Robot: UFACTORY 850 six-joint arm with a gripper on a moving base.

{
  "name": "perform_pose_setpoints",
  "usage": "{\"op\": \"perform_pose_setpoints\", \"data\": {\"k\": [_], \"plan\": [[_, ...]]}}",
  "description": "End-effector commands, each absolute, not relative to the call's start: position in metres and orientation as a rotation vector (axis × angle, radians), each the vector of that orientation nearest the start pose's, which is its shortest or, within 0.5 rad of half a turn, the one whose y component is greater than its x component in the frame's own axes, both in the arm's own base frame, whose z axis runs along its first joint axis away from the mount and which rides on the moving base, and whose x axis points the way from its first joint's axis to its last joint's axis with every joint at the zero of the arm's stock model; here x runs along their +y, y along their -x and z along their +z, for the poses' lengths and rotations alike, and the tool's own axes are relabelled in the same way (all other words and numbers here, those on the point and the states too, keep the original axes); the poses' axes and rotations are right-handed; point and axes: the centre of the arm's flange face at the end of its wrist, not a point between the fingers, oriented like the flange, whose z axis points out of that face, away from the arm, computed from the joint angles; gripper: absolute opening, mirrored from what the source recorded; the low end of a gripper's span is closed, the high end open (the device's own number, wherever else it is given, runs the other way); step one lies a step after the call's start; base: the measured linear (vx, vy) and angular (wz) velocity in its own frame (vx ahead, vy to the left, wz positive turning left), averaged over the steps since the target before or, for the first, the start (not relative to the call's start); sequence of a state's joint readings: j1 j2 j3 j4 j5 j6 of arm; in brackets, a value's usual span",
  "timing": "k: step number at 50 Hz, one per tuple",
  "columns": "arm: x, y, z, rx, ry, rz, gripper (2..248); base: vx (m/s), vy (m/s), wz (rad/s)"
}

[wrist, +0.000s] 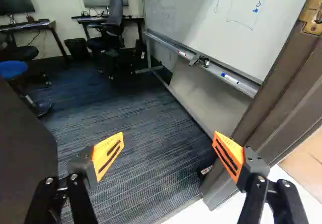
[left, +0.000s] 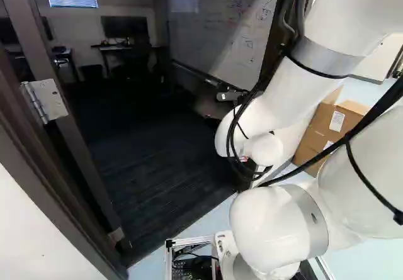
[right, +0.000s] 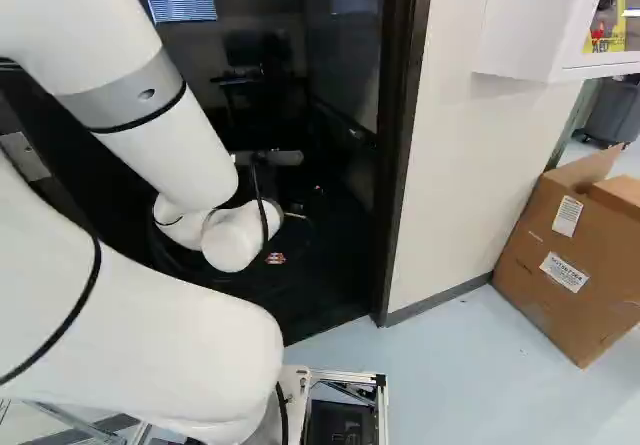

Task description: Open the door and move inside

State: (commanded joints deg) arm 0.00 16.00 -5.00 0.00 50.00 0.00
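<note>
My black, two-fingered, orange-padded pincer [wrist: 168, 142] gapes wide, holding nothing, facing through the dark brown, upright door frame [wrist: 269, 110]. The dark, flat, tall door [wrist: 25, 158] stands open on the frame's hinge side; I judge the way in lies straight ahead.

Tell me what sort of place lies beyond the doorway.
Most likely an office: there is a large rectangular whiteboard with handwriting, a black high-backed swivel chair, and a dark flat monitor on a dark-topped desk.
</note>
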Motion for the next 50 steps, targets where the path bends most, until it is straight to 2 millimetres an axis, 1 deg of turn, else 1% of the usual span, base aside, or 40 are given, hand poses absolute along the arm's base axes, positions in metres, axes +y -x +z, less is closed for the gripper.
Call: {"op": "perform_pose_setpoints", "data": {"k": [11,20,30,50], "plan": [[0.0,-0.2703,0.3656,0.0,2.558,-1.824,247,0.0,0.003,0.003],[0.0,-0.2703,0.3656,0.0,2.558,-1.824,247,0.089,0.106,0.006],[0.0,-0.2703,0.3656,0.0,2.558,-1.824,247,0.137,-0.009,-0.02],[0.0,-0.2703,0.3656,0.0,2.558,-1.824,247,0.071,-0.001,-0.006]]}}
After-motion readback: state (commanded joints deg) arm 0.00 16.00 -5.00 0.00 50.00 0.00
